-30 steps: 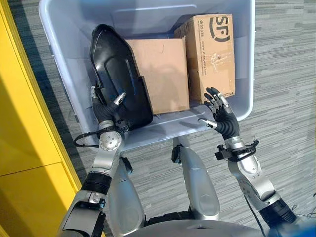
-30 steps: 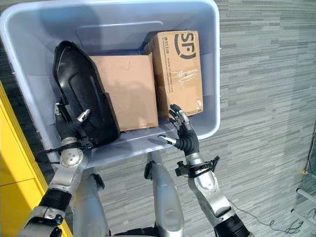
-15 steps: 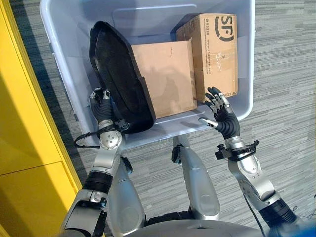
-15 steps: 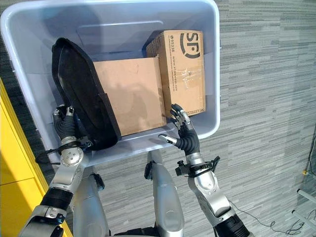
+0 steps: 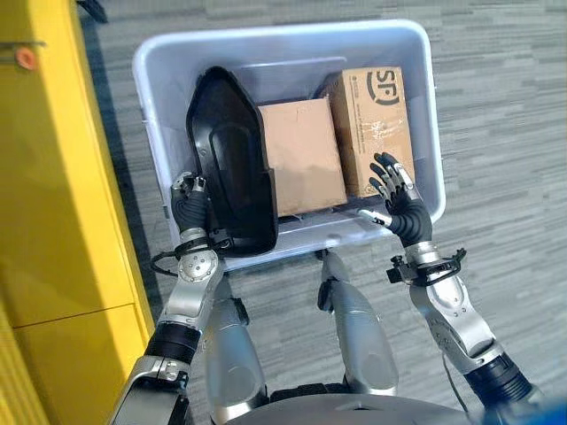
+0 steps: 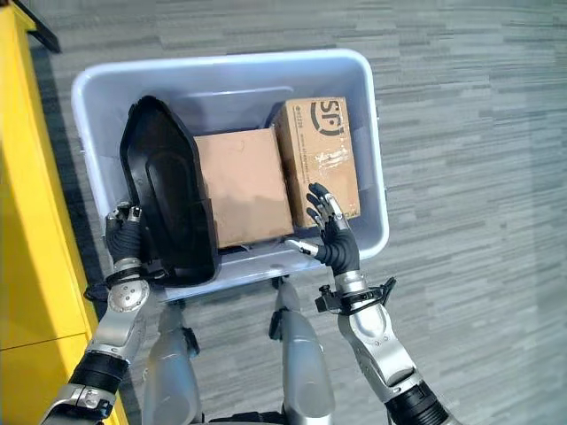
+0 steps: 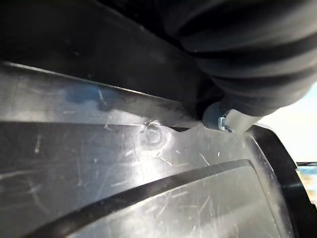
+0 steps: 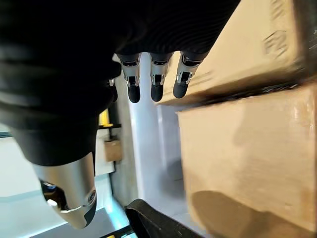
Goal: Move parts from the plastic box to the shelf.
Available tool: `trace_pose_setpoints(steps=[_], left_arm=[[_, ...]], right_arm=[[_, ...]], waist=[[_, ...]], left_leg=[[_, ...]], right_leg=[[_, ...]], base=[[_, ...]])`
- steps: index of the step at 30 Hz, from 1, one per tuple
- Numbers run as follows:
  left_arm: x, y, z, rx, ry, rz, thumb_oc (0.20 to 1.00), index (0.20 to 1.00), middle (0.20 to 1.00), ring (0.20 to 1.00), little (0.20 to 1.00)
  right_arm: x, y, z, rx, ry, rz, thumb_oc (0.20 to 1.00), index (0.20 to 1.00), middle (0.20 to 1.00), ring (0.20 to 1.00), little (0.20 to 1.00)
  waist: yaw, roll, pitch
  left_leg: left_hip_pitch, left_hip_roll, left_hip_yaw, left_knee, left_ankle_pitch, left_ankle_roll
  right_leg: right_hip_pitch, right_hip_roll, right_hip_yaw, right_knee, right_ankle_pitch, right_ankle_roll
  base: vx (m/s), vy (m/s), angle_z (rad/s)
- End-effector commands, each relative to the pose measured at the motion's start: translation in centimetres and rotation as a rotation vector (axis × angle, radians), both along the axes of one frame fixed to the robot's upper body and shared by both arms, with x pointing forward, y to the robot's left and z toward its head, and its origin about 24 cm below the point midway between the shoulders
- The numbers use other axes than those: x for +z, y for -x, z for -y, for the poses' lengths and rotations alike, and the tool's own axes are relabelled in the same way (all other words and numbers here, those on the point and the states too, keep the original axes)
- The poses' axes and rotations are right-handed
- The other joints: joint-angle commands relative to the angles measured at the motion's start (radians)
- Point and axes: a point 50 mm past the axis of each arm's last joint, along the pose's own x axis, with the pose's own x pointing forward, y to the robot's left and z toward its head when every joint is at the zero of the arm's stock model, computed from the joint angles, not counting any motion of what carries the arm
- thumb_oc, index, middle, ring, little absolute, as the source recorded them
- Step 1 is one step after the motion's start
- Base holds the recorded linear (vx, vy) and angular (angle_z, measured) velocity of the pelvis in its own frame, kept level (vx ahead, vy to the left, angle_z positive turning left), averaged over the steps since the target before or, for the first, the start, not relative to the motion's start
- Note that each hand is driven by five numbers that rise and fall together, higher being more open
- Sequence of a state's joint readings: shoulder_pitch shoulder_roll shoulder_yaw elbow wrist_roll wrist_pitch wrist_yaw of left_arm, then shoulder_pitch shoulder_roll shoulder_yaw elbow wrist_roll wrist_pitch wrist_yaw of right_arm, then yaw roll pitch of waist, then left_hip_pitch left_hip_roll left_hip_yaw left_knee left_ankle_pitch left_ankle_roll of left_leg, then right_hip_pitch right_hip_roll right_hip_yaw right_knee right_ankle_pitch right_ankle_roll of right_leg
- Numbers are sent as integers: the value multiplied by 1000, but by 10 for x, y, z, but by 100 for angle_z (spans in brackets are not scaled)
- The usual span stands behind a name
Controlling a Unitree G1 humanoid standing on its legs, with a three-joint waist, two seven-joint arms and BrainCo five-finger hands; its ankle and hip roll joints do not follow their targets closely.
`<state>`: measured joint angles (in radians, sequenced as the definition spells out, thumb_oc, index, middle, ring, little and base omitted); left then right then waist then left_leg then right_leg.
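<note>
Inside plastic box (image 5: 425, 106), black part (image 5: 229, 173) on edge, lengthwise near-to-far

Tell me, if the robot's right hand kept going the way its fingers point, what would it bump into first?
Most likely the printed cardboard box in the plastic box. The right hand is open, fingers aimed at it, though depth is hard to judge.

Silver-grey arms end in dark ribbed wrist covers; each robot hand (image 5: 397, 202) has silver fingers (image 8: 156, 79) with dark tips, a small screw at the base.
</note>
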<state>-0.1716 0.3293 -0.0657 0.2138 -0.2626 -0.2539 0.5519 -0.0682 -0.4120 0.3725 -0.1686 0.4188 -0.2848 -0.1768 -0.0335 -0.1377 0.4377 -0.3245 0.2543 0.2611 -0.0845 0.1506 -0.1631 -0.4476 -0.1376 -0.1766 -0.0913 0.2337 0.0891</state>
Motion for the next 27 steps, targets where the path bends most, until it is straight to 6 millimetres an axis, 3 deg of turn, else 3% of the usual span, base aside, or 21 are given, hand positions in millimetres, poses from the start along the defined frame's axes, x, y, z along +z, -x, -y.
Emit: trace_pose_setpoints(steps=[1,7,16,20,23,27], left_arm=[[32,15,-31,60,-134,150,200,200,200,200,200],[56,20,-33,44,-174,262,200,200,200,200,200],[67,30,-30,-25,-227,297,200,200,200,200,200],[46,39,-26,-135,-190,201,200,200,200,200,200],[38,42,-24,-175,-175,162,200,200,200,200,200],[20,52,-18,-259,-137,67,200,200,200,200,200]], right_arm=[[1,0,8,-18,3,25,1000,1000,1000,1000,1000],[-4,-1,8,12,24,2,1000,1000,1000,1000,1000],[-11,3,11,32,47,-40,1000,1000,1000,1000,1000],[-20,7,19,16,70,-84,1000,1000,1000,1000,1000],[-22,6,19,20,73,-91,1000,1000,1000,1000,1000],[-17,0,12,51,70,-72,1000,1000,1000,1000,1000]], waist=[[22,0,-128],[30,48,-187],[31,88,-239],[35,134,-255],[39,150,-256],[56,181,-250]], left_leg=[[53,-3,-64,-3,-27,10],[109,-21,-67,-3,-41,16],[181,-29,-66,-3,-60,23],[268,-10,-81,-1,-65,31],[292,7,-90,7,-62,31],[333,65,-131,41,-27,30]], right_leg=[[92,-68,-9,4,-45,118],[153,-91,-18,4,-60,119],[230,-102,-21,4,-85,114],[282,-99,-25,127,-179,93],[295,-89,-32,186,-227,79],[298,-46,-52,361,-340,38]], base=[[31,19,4],[28,19,9],[40,-6,3],[51,-60,6],[4,-97,11],[-34,-209,19]])
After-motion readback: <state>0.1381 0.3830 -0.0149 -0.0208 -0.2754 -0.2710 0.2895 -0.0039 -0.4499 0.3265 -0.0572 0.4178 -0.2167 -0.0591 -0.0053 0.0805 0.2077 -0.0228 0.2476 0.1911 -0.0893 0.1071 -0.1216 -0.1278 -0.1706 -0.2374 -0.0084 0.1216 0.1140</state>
